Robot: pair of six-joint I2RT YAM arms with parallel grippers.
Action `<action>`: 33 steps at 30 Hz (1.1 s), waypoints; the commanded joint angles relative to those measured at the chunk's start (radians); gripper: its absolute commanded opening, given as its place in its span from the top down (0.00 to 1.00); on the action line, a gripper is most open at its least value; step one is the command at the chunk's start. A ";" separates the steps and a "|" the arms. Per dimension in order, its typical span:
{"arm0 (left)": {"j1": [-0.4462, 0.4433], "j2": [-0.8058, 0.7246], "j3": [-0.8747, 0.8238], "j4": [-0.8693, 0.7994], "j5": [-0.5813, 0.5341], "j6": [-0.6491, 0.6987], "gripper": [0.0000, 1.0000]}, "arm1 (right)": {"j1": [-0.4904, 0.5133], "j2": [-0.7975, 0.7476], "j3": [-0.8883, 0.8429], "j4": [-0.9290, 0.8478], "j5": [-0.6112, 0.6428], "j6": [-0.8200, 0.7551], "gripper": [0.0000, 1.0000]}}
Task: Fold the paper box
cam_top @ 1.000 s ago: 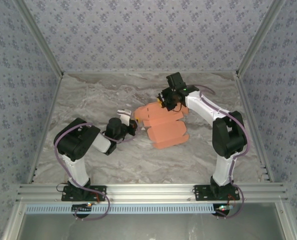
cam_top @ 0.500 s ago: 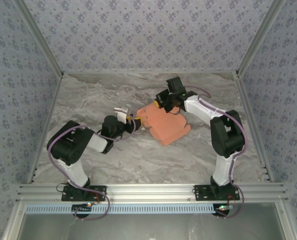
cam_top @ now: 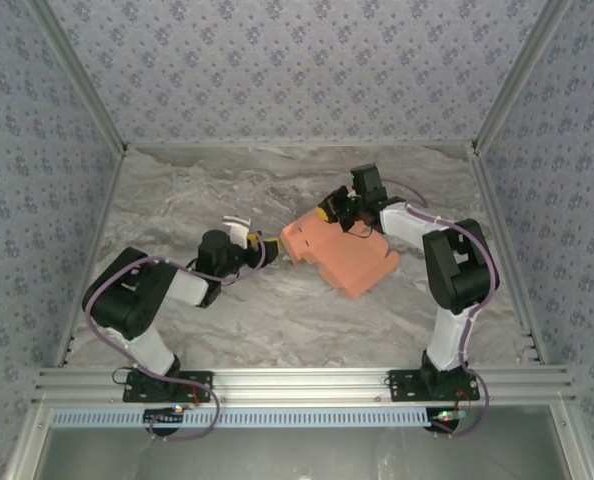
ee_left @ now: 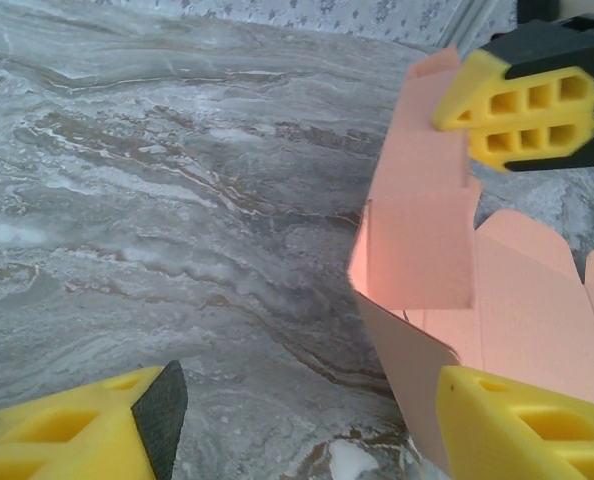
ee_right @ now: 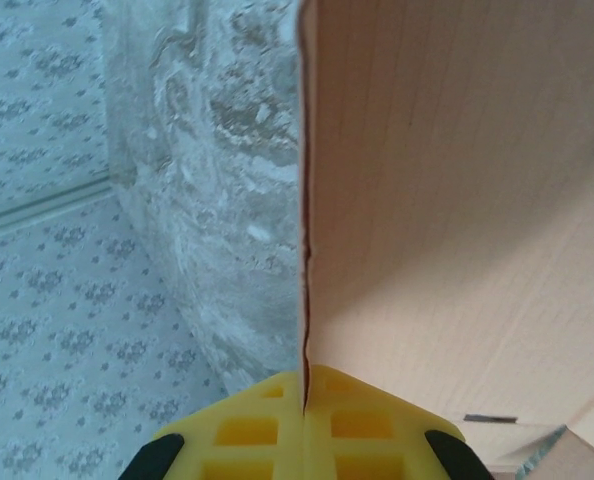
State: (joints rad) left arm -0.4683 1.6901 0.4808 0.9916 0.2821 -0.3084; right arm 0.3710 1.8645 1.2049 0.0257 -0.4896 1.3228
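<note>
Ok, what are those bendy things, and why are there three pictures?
Those are two robot arms with pincher hands, called grippers. One picture looks down from above; the other two come from little cameras on each wrist. On the marble-patterned table lies a half-folded orange paper box. The right gripper is pinching one flap of it, and that flap stands upright. The left gripper is open, its yellow fingers spread wide by the box's corner, not squeezing anything.

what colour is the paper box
The paper box is plain salmon-orange, clearest in the left wrist view.
</note>
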 commanded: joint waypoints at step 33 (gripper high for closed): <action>-0.061 0.112 0.442 -0.624 0.155 0.195 0.35 | -0.003 -0.085 -0.101 0.174 -0.107 -0.054 1.00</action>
State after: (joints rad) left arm -0.5076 1.7897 0.8989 0.4702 0.4450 -0.1795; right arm 0.3683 1.8183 1.1248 0.1436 -0.5499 1.2736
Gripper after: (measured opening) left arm 0.653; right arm 0.063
